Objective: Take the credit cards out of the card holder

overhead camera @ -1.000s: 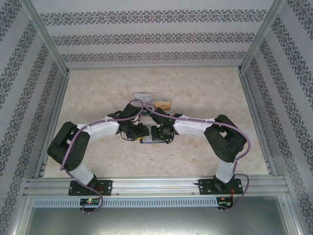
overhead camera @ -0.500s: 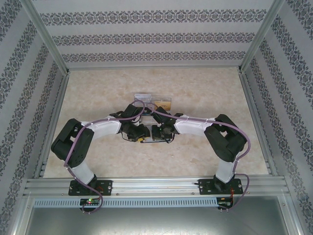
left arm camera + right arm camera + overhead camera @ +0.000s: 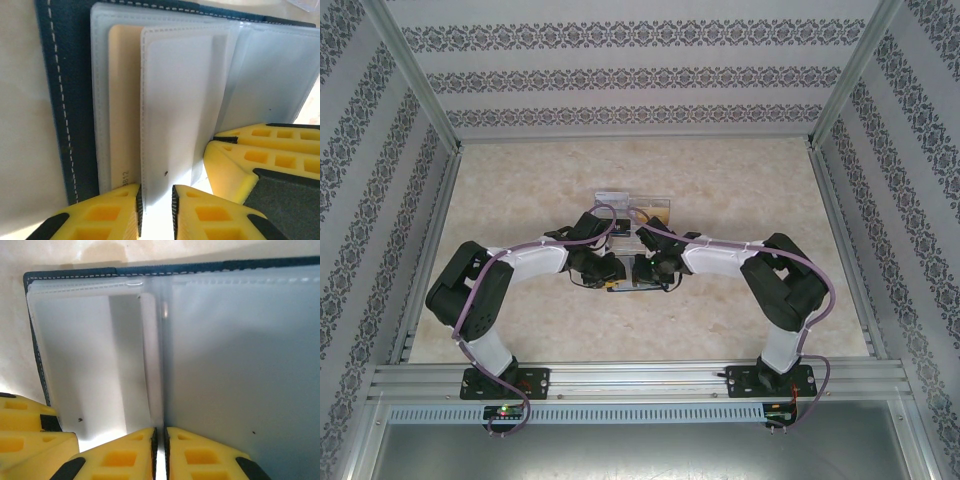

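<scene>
The card holder (image 3: 60, 100) lies open on the table, navy outside with pale pockets inside. A yellow-beige credit card (image 3: 123, 100) sits in a left pocket, partly covered by a pale sleeve (image 3: 180, 100). My left gripper (image 3: 156, 205) is open, and that sleeve's near edge runs into its gap. The right gripper's yellow fingers (image 3: 240, 160) stand just to the right. My right gripper (image 3: 160, 440) is slightly open around the middle fold of the card holder (image 3: 75, 272). From above, both grippers (image 3: 605, 272) (image 3: 645, 272) meet over the holder (image 3: 625, 287).
A clear plastic compartment box (image 3: 635, 205) stands just behind the grippers. The beige table (image 3: 740, 180) is closed in by patterned walls and a metal rail (image 3: 640, 380) along the near edge.
The left arm's elbow has swung a little to the right, and both grippers have stayed about where they were. The card holder stays under them.
</scene>
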